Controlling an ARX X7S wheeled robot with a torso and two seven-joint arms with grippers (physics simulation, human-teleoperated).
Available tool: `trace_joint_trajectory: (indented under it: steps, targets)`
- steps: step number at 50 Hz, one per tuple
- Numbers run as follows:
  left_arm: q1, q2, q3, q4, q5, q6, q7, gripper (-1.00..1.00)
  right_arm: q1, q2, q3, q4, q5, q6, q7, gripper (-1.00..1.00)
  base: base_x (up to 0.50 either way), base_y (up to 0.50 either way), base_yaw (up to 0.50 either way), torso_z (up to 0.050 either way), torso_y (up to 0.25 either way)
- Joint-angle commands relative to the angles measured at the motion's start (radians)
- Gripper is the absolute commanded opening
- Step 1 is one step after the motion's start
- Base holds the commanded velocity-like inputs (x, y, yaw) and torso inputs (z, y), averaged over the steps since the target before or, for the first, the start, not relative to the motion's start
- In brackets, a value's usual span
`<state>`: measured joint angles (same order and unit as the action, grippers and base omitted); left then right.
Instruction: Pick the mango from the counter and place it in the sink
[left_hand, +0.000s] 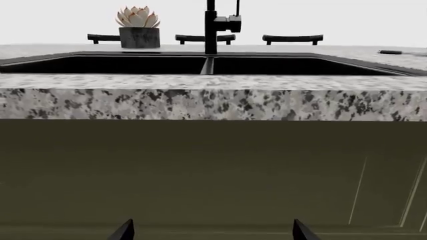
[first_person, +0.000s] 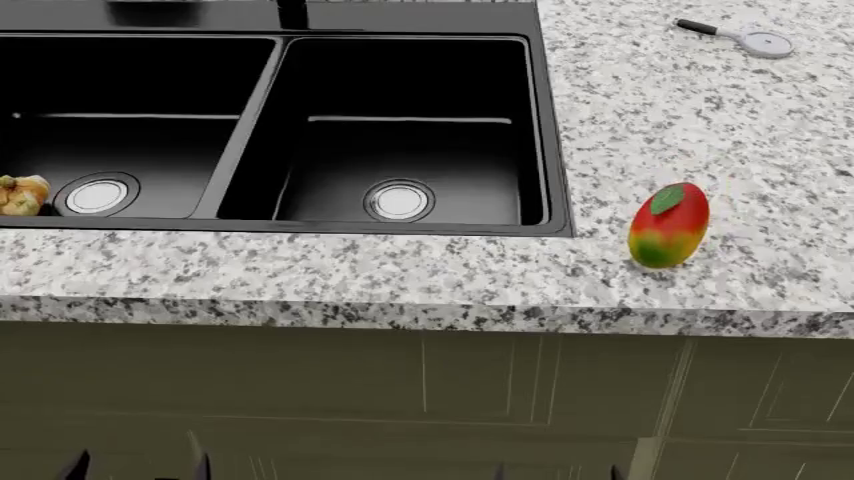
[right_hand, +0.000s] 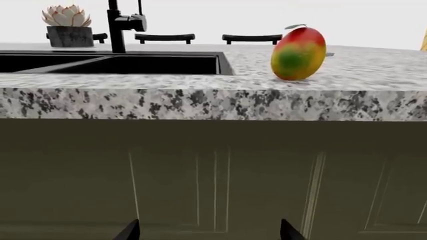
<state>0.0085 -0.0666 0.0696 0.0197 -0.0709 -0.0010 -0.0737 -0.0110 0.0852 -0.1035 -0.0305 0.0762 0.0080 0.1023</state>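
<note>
The mango (first_person: 667, 226), red over yellow-green with a green leaf, stands on the speckled counter (first_person: 400, 280) just right of the black double-basin sink (first_person: 554, 130). In the right wrist view the mango (right_hand: 298, 54) sits above the counter's edge (right_hand: 200, 102), right of the sink (right_hand: 133, 64). Both grippers hang below counter height, facing the cabinet fronts. My left gripper (left_hand: 213, 232) (first_person: 134, 465) is open and empty, in front of the sink (left_hand: 267, 65). My right gripper (right_hand: 210, 231) (first_person: 558, 472) is open and empty too, below and left of the mango.
A lumpy yellow-tan thing (first_person: 20, 195) lies in the left basin beside its drain. A white round tool with a black handle (first_person: 747, 38) rests at the counter's back right. Behind the sink stand a black faucet (left_hand: 212, 25) and a potted succulent (left_hand: 139, 27). Olive cabinet doors (first_person: 400, 400) run under the counter.
</note>
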Motion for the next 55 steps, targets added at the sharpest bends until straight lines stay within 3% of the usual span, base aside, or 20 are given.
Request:
trace_joint_trajectory:
  steps: [1,7,18,33,40,44,55]
  targets:
    - [0.009,-0.020,0.020,0.052,-0.003,-0.010,-0.027,1.00,-0.023,0.023,-0.025,-0.088,-0.008,0.021,0.027,1.00,0.00,0.00,0.00,0.000,0.000]
    - [0.022,-0.041,0.050,0.119,0.067,0.000,-0.062,1.00,-0.044,0.037,-0.037,-0.174,-0.025,0.034,0.045,1.00,0.00,0.00,0.00,0.000,0.000]
    - [0.022,-0.053,0.049,0.249,0.027,-0.097,-0.072,1.00,-0.042,0.072,-0.050,-0.335,-0.067,0.137,0.072,1.00,0.00,0.00,0.00,0.000,0.000]
    - [-0.094,-0.091,-0.011,0.396,-0.052,-0.348,-0.099,1.00,0.061,0.100,0.025,-0.690,-0.057,0.541,0.097,1.00,0.00,0.00,0.00,0.000,0.000]
    - [-0.194,-0.135,-0.052,0.538,-0.101,-0.570,-0.101,1.00,0.151,0.124,0.059,-0.759,-0.030,0.707,0.081,1.00,0.00,0.00,0.00,0.000,0.000]
    - [-0.294,-0.166,-0.099,0.600,-0.152,-0.741,-0.101,1.00,0.261,0.135,0.137,-0.849,0.040,0.914,0.045,1.00,0.00,0.00,0.00,0.000,0.000]
    - [-0.491,-0.233,-0.180,0.626,-0.220,-0.962,-0.091,1.00,0.561,0.226,0.227,-0.932,0.149,1.323,-0.061,1.00,0.00,0.00,0.00,0.000,0.000]
